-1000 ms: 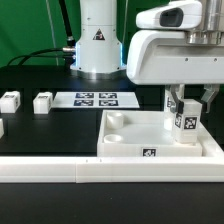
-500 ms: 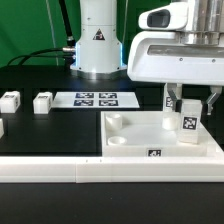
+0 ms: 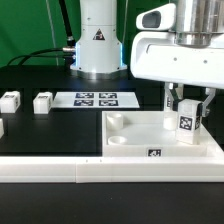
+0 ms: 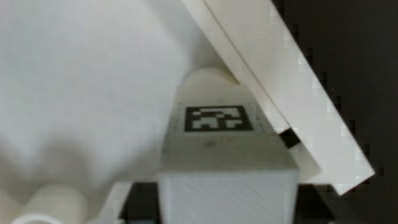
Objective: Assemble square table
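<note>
Exterior view: the table top (image 3: 150, 133) is a smooth white plastic square slab with a raised rim. It lies on the black table (image 3: 50, 135) toward the exterior view's right, just behind the long white border wall (image 3: 60, 172). Two round sockets (image 3: 117, 122) show at its corners on the exterior view's left; at its far right corner stands another leg, behind the gripper. One black-and-white tag (image 3: 150, 153) sits on its front rim.

The gripper (image 3: 187, 108) hangs over the slab's right part. Its jaws are partly closed and clamped on the held leg (image 3: 186, 124), a small white block kept upright with its tag facing the camera. Whether its base touches the slab is hard to tell.

Three more block legs lie loose, well apart from the slab: the far-left leg (image 3: 10, 101), the second leg (image 3: 42, 102), and the third leg (image 3: 2, 128), which is cut off by the picture's edge. That makes five legs in all. The marker board (image 3: 97, 99) lies flat and carries four printed tags.

The wrist view is blurred. It shows the held leg (image 4: 217, 150) with its tag, against the slab's (image 4: 89, 80) pale surface and slanting rim.
</note>
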